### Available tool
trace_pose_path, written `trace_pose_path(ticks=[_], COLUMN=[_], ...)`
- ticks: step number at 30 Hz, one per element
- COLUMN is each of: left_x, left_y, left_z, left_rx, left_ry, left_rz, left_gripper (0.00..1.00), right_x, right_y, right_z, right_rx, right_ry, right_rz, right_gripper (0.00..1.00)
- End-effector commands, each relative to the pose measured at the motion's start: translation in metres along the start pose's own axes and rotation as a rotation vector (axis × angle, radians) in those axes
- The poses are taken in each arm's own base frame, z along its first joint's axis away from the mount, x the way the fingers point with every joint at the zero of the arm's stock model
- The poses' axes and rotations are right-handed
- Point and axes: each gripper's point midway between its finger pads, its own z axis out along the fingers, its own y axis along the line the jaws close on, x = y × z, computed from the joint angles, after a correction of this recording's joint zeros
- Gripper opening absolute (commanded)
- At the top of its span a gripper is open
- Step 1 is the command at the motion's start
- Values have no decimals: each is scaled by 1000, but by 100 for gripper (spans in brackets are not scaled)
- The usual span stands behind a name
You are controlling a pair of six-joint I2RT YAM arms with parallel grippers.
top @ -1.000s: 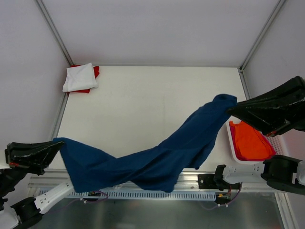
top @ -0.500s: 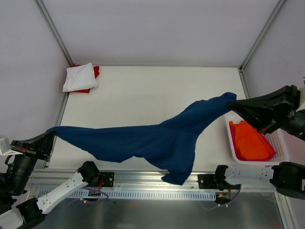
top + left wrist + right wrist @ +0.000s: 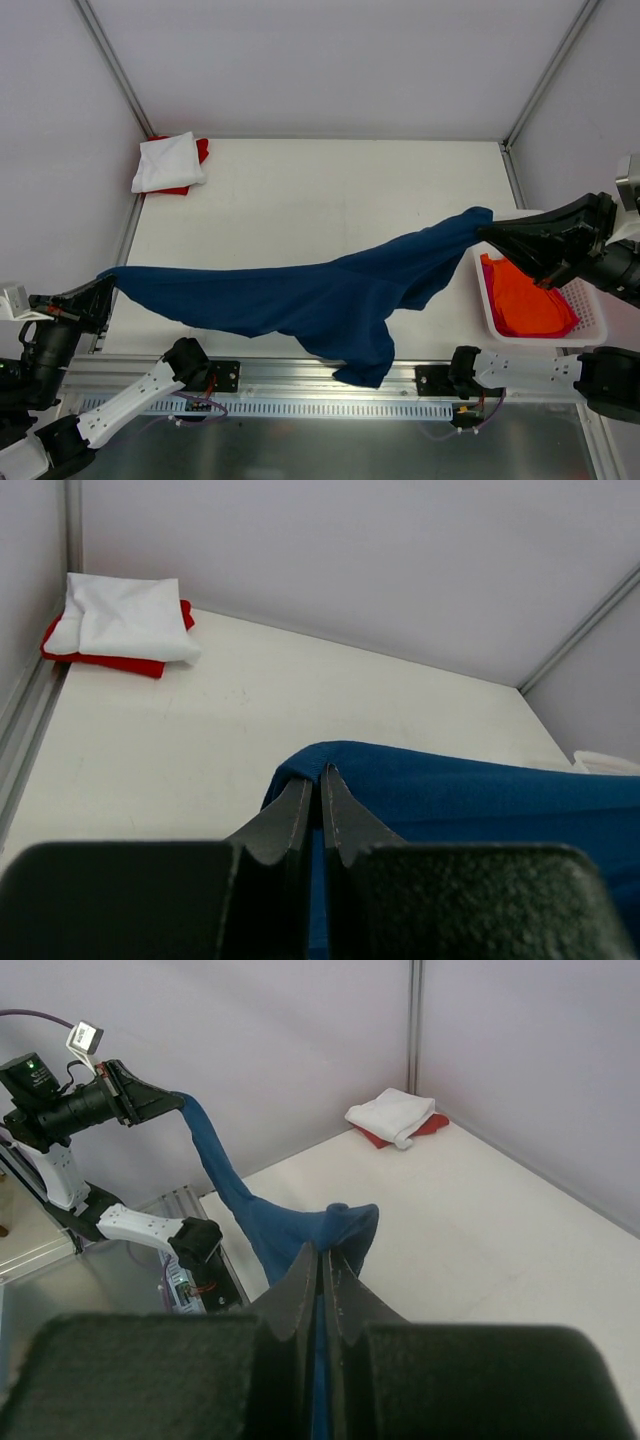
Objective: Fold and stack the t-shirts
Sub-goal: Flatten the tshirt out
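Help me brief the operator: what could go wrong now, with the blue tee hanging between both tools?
The left tool and right tool each pinch only a small bit of the tee; stretched like this, it might slip out.
Its sagging middle hangs over the near rail and could snag there.
Its right end is well above the basket and should clear the rim.

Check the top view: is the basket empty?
No, an orange t-shirt lies inside the white basket.
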Motion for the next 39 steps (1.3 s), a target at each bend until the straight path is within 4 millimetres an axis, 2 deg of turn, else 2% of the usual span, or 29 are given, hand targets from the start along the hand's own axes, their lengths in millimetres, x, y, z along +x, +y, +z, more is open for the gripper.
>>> trace_pose_path(ticks=[1,5,10,11,12,15,17,18,20,21,22,23,24,25,26,27,29,33,39], left_x=[-7,-19,-35,-36,-41,-57,-69,-82,-95,-98,-115,-124,-128,-138,-141,-143,-151,-159,-170], left_y=[3,-18,-35,-49,-55,-86,-101,-115,-132,-148,-151,-159,-161,-166,-167,-168,-167,-158,-148], left_z=[-23,-29,-36,-35,-39,-48,-60,-72,-91,-107,-125,-146,-146,-169,-180,-191,-211,-238,-262], left_rx=[100,204,290,339,369,531,641,738,869,1000,1070,1186,1188,1303,1358,1408,1499,1585,1653], left_ry=[-69,-55,-47,-18,-19,-28,-53,-70,-91,-82,-136,-154,-167,-214,-227,-244,-288,-365,-445], left_rz=[-78,-93,-139,-130,-140,-88,-63,-47,-18,4,-2,9,4,13,6,5,-7,-33,-68], left_gripper=[0,0,0,0,0,0,0,0,0,0,0,0,0,0,0,0,0,0,0], right_x=[-15,-15,-27,-28,-31,-40,-47,-50,-66,-71,-78,-86,-91,-84,-97,-96,-101,-109,-129], right_y=[1,19,21,30,33,36,35,37,49,55,69,75,81,97,105,118,130,146,174], right_z=[-13,-16,-27,-32,-37,-54,-64,-67,-82,-87,-99,-106,-112,-113,-130,-140,-146,-166,-194], right_rx=[-18,-124,-142,-193,-217,-246,-252,-265,-336,-375,-460,-499,-536,-632,-696,-790,-873,-923,-949], right_ry=[-72,-70,-116,-125,-141,-201,-237,-244,-290,-306,-331,-369,-394,-376,-446,-459,-511,-557,-640], right_rz=[-8,-12,-6,-15,-23,-30,-35,-40,-50,-51,-54,-52,-49,-53,-35,-41,-31,-2,-63], right_gripper=[0,0,0,0,0,0,0,0,0,0,0,0,0,0,0,0,0,0,0])
